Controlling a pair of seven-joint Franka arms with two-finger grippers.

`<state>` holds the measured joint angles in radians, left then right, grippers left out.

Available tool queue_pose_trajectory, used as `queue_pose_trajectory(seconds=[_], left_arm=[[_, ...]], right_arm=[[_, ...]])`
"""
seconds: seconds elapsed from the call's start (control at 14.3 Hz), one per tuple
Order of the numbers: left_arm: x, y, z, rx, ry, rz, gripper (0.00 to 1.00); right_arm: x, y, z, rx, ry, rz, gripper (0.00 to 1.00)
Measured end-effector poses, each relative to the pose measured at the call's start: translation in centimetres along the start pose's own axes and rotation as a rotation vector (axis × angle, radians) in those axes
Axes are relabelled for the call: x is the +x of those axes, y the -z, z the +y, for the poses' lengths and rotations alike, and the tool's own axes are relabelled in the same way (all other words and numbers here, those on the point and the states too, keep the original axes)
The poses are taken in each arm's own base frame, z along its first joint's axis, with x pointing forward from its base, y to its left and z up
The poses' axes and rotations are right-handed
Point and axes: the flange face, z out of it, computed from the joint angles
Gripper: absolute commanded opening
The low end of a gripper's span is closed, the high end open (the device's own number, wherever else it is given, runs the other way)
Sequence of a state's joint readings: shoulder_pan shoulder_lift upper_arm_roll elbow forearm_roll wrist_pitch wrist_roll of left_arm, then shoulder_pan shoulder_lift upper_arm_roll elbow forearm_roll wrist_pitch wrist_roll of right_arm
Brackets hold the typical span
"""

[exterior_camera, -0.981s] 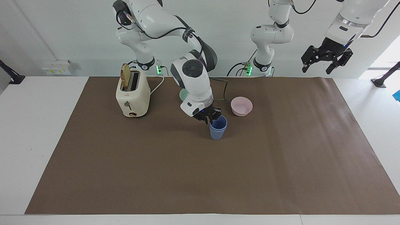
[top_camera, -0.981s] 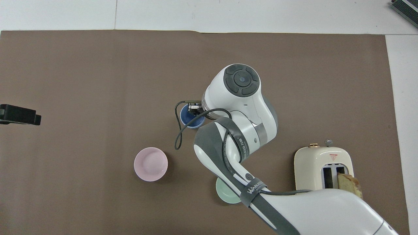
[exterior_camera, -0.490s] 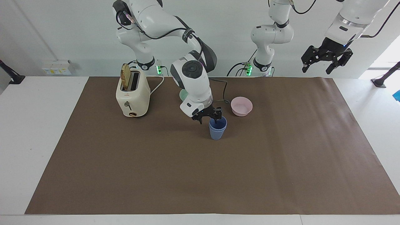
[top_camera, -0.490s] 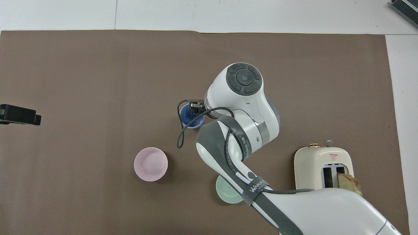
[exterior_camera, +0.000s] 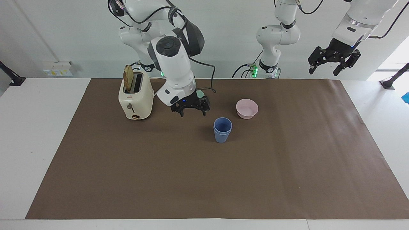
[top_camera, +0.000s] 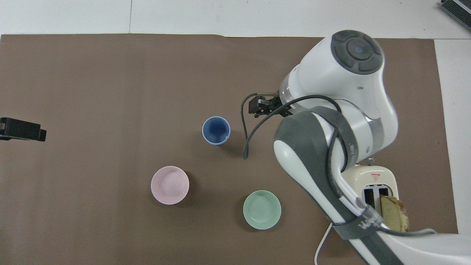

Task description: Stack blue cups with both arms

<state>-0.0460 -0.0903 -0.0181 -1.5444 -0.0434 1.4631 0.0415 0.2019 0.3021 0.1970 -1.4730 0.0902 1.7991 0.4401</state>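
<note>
Overhead view: stacked blue cups (top_camera: 216, 130) stand free; right pincer (exterior_camera: 190, 110) open, empty.

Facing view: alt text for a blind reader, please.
Two blue cups stand nested on the brown mat, with nothing holding them. The right end effector hangs open and empty above the mat between the toaster and the cups; the left end effector waits raised. A pink bowl sits beside the cups.

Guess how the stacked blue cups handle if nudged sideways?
The stacked blue cups are narrower at the base than the rim, so probably tippy. Thin plastic look suggests light; likely slides on the brown paper before tipping.
</note>
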Motion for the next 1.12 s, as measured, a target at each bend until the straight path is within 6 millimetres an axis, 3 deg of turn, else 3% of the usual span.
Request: queue_pose_trajectory(seconds=[0.35, 0.56, 0.77, 1.12], left_arm=[[0.0, 0.0, 0.0, 0.000, 0.000, 0.000, 1.00], [0.0, 0.0, 0.0, 0.000, 0.000, 0.000, 1.00], [0.0, 0.0, 0.0, 0.000, 0.000, 0.000, 1.00], [0.0, 0.0, 0.0, 0.000, 0.000, 0.000, 1.00]], right_arm=[[3.1, 4.7, 14.3, -0.027, 0.023, -0.003, 1.00], [2.6, 8.1, 20.4, -0.084, 0.052, 0.014, 1.00], [1.6, 10.1, 23.6, -0.149, 0.083, 0.003, 1.00], [-0.1, 13.2, 24.2, -0.185, 0.074, 0.036, 1.00]])
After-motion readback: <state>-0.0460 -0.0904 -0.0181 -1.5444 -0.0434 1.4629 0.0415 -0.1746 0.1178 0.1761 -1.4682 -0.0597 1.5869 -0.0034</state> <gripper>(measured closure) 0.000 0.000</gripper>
